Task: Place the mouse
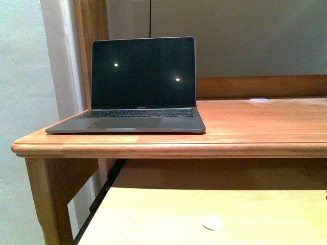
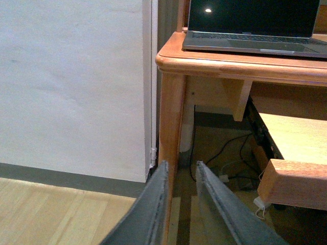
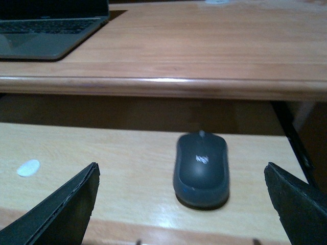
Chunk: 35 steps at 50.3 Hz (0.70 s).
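Note:
The dark grey mouse lies on the pale pull-out shelf under the desk top, shown only in the right wrist view. My right gripper is open, its two fingers spread wide on either side of the mouse and not touching it. My left gripper is partly open and empty, low beside the desk's left leg, pointing at the floor. Neither gripper nor the mouse shows in the front view.
An open laptop stands on the left of the wooden desk top. A small white disc lies on the pull-out shelf, also in the right wrist view. Another white disc lies at the desk's back. Cables lie under the desk.

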Tool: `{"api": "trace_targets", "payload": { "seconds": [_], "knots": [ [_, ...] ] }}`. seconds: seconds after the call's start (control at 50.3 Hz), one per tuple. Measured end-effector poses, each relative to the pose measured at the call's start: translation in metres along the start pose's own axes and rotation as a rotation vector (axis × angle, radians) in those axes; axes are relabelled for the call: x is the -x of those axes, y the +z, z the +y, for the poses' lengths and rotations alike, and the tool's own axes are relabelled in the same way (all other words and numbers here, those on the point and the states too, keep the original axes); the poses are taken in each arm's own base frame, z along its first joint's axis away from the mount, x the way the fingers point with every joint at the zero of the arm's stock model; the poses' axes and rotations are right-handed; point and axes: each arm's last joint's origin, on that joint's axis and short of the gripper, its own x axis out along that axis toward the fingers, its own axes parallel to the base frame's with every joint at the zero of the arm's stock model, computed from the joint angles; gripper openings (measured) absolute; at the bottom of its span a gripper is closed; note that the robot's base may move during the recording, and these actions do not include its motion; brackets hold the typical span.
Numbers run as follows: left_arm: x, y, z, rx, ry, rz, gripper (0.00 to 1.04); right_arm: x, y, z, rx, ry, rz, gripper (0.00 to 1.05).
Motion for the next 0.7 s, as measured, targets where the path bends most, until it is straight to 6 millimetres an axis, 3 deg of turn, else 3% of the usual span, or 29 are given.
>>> {"api": "trace_targets", "payload": {
  "seconds": [0.099,0.298,0.497,0.696],
  "knots": [
    [0.0,0.0,0.004,-0.003,0.0,-0.001,0.02,-0.018,0.01,0.009,0.021,0.017,-0.011,0.97],
    [0.0,-0.001,0.012,-0.008,-0.028,0.001,0.03,-0.056,0.01,0.022,0.105,0.034,0.064,0.97],
    [0.0,0.0,0.019,-0.009,0.01,-0.001,0.03,-0.092,0.006,0.021,0.221,-0.015,0.123,0.97],
    [0.0,0.0,0.02,-0.009,0.011,-0.001,0.03,-0.104,0.006,0.013,0.306,-0.066,0.141,0.97]
  ]
}}
